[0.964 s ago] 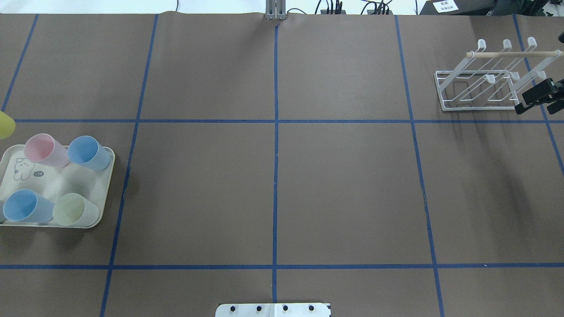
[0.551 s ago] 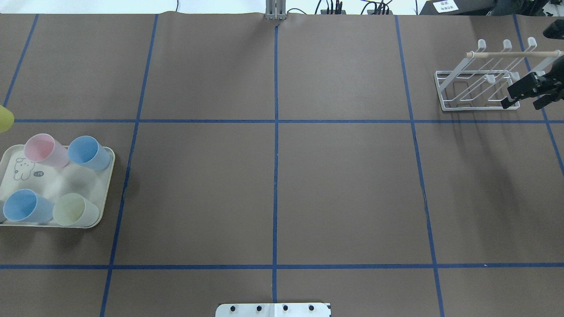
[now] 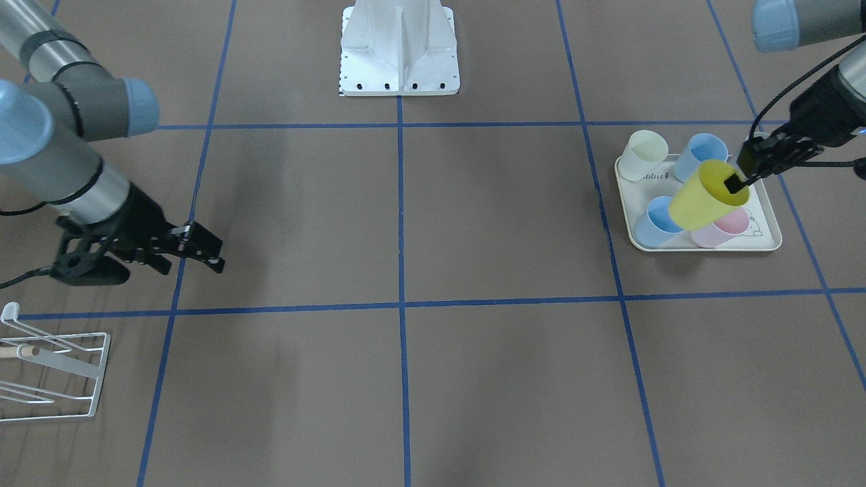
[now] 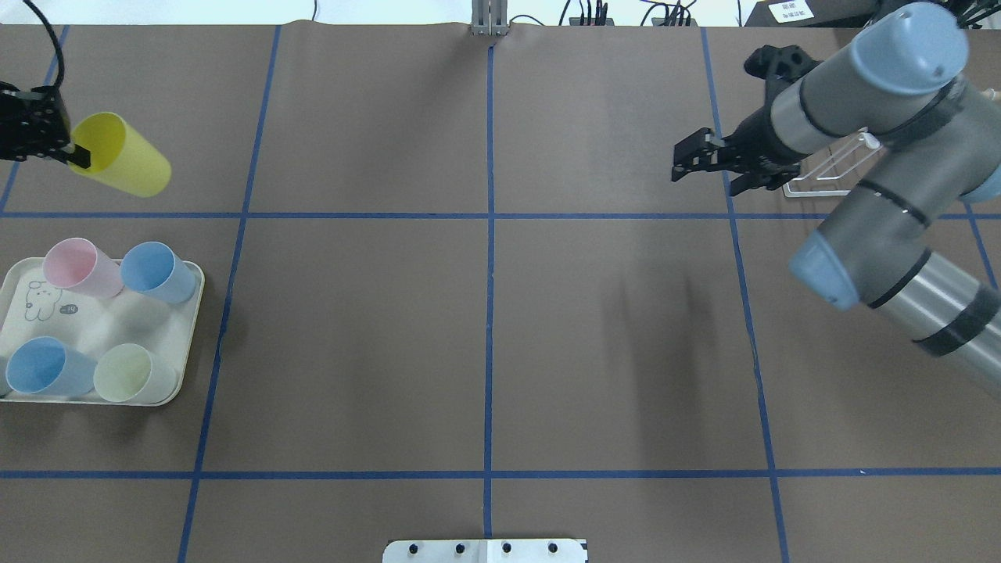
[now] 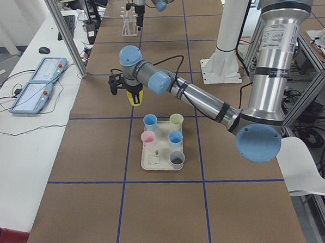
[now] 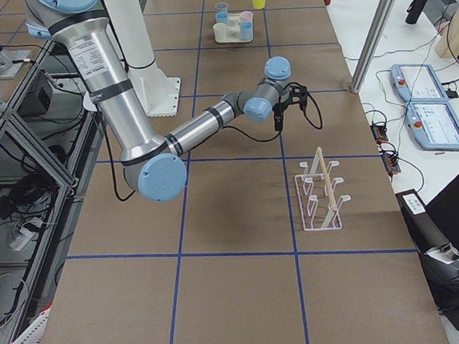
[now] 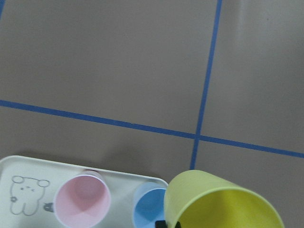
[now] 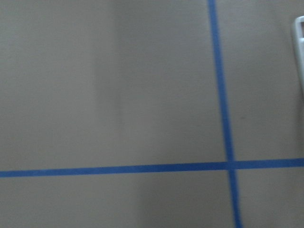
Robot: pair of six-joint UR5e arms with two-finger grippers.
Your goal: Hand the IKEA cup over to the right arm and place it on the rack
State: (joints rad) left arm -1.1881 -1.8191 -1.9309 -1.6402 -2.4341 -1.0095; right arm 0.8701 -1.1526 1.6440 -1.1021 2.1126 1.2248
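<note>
The IKEA cup is yellow and hangs tilted in the air, mouth toward my left gripper, which is shut on its rim. The front-facing view shows the cup above the tray with the left gripper pinching its rim. It also fills the lower right of the left wrist view as the yellow cup. My right gripper is open and empty, left of the rack, which the right arm mostly hides. The white wire rack stands at the table's right end.
A cream tray at the left holds a pink cup, two blue cups and a pale green cup. Blue tape lines grid the brown table. The robot's base plate sits mid-table at the near edge.
The left gripper has carried the yellow cup in from the left edge, rightward and farther back. The right arm has swung left, away from the rack, toward the table's middle.
</note>
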